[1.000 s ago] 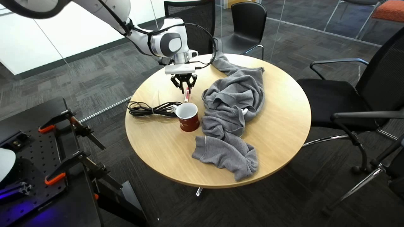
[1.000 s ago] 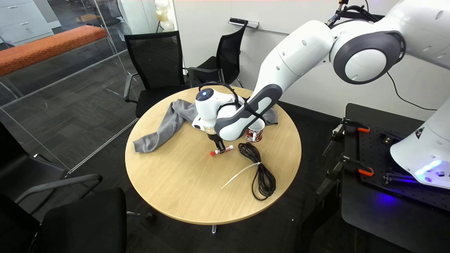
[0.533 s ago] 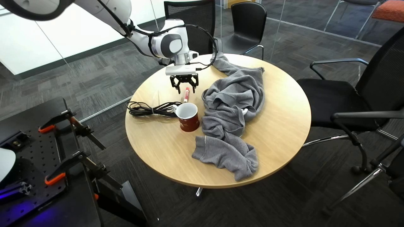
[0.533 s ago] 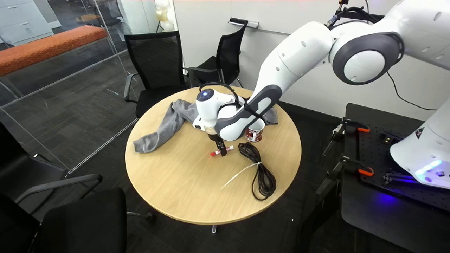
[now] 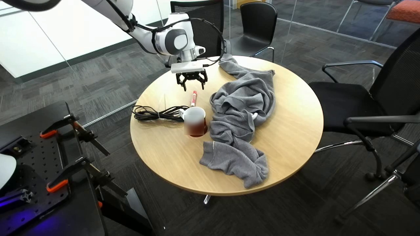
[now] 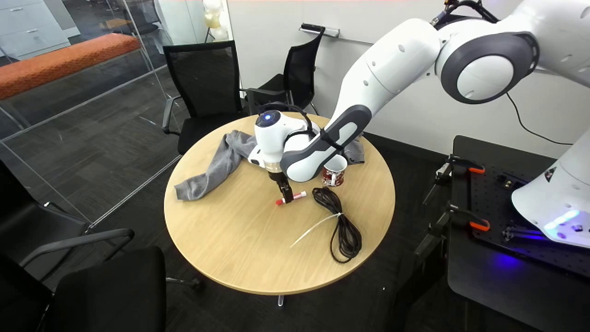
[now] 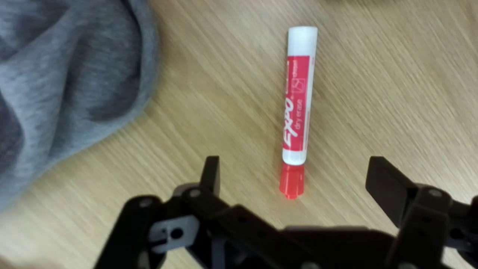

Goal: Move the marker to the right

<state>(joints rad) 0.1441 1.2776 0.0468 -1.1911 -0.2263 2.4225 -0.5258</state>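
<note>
Marker (image 7: 297,112) lies below, between the spread fingers (image 7: 388,190).

Tabletop (image 5: 164,149) bright; carpet (image 5: 262,213) dim — blur smears part of the mug (image 5: 196,120) in an exterior view.

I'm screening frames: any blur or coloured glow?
Wrist view: lettering on the marker is readable, while the gray cloth looks soft. In an exterior view, a smeared patch covers part of the mug; in both exterior views, a blue-violet glow lies on the black bench.

red-white marker (image 7: 297,104), black pincer (image 5: 194,88), grey cloth (image 5: 234,121)
</note>
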